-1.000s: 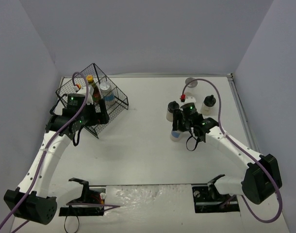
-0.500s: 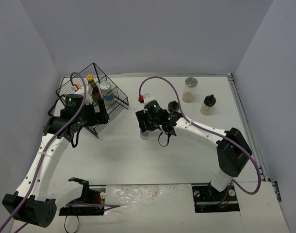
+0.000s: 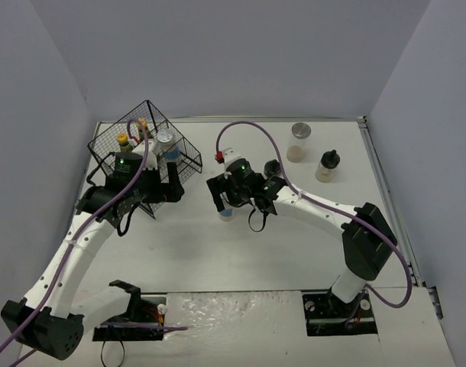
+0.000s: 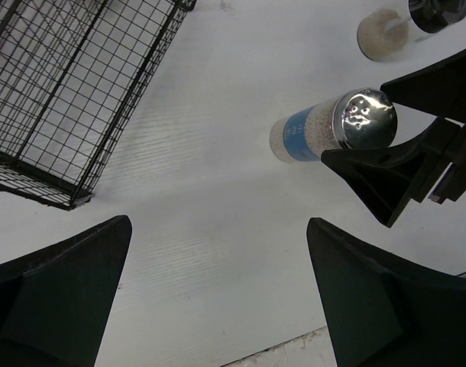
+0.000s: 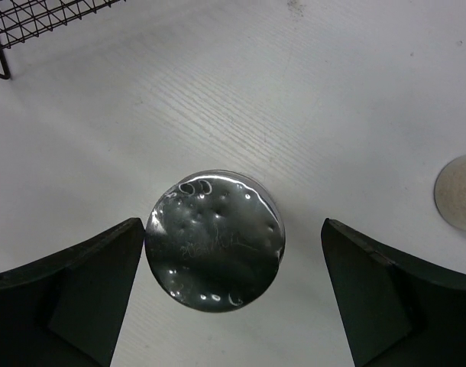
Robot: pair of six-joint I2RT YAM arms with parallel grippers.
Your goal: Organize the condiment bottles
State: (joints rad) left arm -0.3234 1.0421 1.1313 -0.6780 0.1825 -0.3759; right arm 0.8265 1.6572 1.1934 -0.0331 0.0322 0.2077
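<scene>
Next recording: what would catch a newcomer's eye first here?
The right gripper, jaws open, straddles a silver-lidded jar standing near the middle of the table. At far left, a black wire basket holds yellow-capped bottles, with the open left gripper beside it.

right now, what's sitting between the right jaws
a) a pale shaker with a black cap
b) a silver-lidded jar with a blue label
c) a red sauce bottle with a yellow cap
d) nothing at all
b, the right wrist view looks straight down on a jar with a dimpled silver lid between the right jaws, which stand apart, and the left wrist view shows the blue label on its side.
</scene>
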